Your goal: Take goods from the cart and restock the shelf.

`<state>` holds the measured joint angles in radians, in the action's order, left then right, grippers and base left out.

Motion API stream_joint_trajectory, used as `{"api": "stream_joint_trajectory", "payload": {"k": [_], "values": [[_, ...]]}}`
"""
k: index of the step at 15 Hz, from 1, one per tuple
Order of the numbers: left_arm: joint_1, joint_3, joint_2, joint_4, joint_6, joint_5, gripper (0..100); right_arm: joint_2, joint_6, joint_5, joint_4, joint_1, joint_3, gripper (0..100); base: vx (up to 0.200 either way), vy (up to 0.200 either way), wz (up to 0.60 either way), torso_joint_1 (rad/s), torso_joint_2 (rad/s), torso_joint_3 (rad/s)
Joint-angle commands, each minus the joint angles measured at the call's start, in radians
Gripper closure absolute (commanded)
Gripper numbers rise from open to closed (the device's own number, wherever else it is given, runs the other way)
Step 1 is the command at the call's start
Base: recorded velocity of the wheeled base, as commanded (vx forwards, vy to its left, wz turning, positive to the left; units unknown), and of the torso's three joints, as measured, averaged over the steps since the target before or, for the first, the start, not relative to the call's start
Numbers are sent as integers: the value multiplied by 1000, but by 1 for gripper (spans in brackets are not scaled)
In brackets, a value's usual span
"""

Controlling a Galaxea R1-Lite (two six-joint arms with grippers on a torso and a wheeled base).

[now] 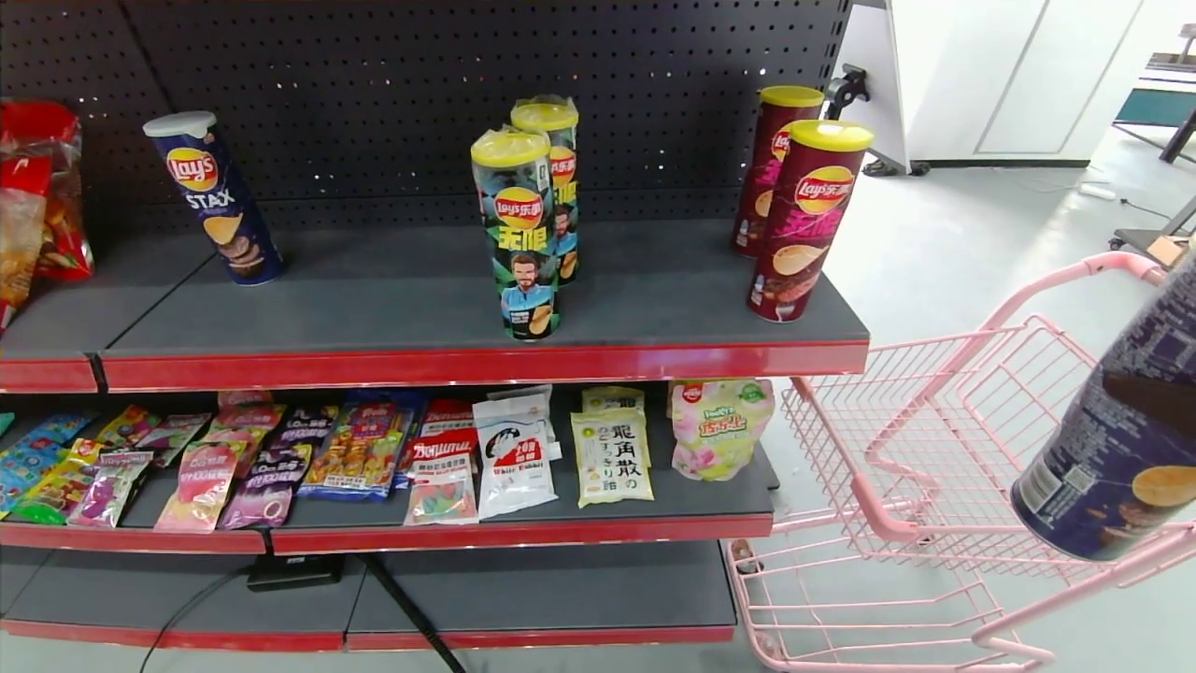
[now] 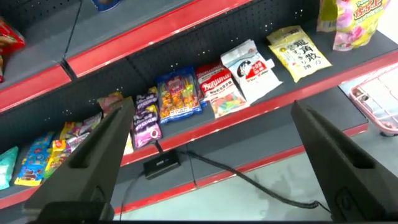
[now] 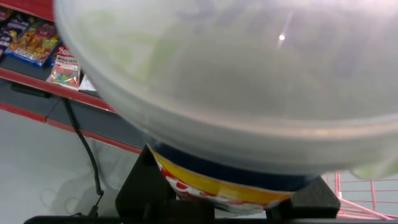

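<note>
A dark blue chips can hangs tilted in the air above the pink cart, right of the shelf. In the right wrist view its clear lid looms close, and my right gripper is shut on the can's body, with one dark finger on each side. My left gripper is open with nothing between its fingers, hovering in front of the lower shelves. On the top shelf stand another blue can, two green cans and two maroon cans.
Snack bags lie in rows on the middle shelf. A black box with a cable sits on the bottom shelf. Red snack bags stand at the top shelf's far left. Bare shelf lies between the cans. Open floor lies behind the cart.
</note>
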<state>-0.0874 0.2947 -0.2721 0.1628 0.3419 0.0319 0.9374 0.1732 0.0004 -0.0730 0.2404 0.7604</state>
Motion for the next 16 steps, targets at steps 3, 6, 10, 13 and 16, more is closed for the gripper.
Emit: {"api": "stream_joint_trajectory", "payload": {"k": [3, 6, 10, 13, 16], "values": [[0, 0, 4, 0, 0, 0, 0, 4, 0, 1, -1, 0, -10, 100, 0, 0, 0, 0, 0, 0], [0, -3, 4, 0, 0, -1, 0, 1, -1, 0, -1, -1, -16, 100, 0, 67, 0, 2, 2, 1], [0, -5, 5, 0, 0, -1, 0, -17, -8, 4, 19, -23, -49, 100, 0, 200, 0, 1, 1, 2], [0, -5, 5, 0, 0, -1, 0, -12, -27, 7, 75, -21, -52, 100, 0, 200, 0, 4, 2, 2], [0, -6, 13, 1, 0, -1, 0, -32, -23, 7, 75, -15, -67, 100, 0, 200, 0, 4, 2, 1]]}}
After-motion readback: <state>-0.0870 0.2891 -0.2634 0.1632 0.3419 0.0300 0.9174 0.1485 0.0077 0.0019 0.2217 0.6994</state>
